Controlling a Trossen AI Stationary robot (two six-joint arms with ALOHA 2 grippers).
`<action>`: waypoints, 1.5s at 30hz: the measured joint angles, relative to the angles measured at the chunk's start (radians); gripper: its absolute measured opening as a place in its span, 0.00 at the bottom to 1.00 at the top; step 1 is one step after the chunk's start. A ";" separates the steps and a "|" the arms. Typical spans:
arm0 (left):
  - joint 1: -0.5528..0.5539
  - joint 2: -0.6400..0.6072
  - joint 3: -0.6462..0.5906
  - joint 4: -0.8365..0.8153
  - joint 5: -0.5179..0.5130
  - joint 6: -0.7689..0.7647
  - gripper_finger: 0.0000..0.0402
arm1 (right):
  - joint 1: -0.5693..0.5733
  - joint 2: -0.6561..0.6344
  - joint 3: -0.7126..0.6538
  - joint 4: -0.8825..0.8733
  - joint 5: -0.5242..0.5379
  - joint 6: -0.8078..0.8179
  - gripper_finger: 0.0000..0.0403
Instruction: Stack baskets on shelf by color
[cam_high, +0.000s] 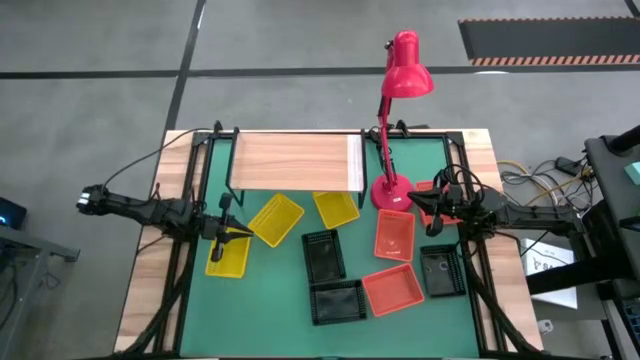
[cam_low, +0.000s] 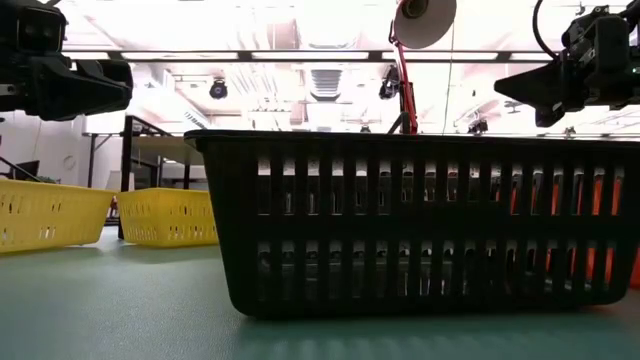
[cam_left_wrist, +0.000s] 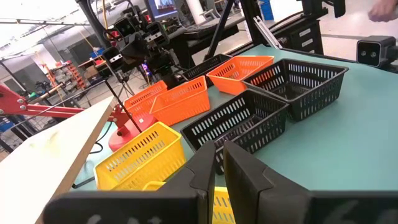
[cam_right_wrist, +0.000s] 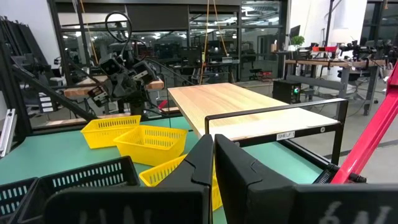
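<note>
I see both grippers pressed together and empty, left gripper (cam_high: 240, 232) at frame left, right gripper (cam_high: 418, 203) at right, baskets (cam_high: 333, 255) scattered below the bare shelf (cam_high: 290, 160).

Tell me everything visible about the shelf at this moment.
The shelf is a flat, pale wood-grain board on a thin black metal frame. It stands level at the far edge of the green table, beside the red desk lamp. Its top is bare. The frame's right end bar carries a small label. No basket and neither gripper touches it.
</note>
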 joint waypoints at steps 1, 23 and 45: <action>0.000 0.000 0.000 0.000 0.000 0.000 0.04 | 0.000 0.000 0.000 0.000 0.000 0.000 0.02; 0.000 0.000 0.000 0.000 0.000 0.000 0.04 | 0.000 0.000 0.000 0.000 0.000 0.000 0.02; 0.000 0.000 -0.005 0.155 -0.013 0.276 0.04 | 0.000 0.000 0.000 0.005 0.027 0.736 0.02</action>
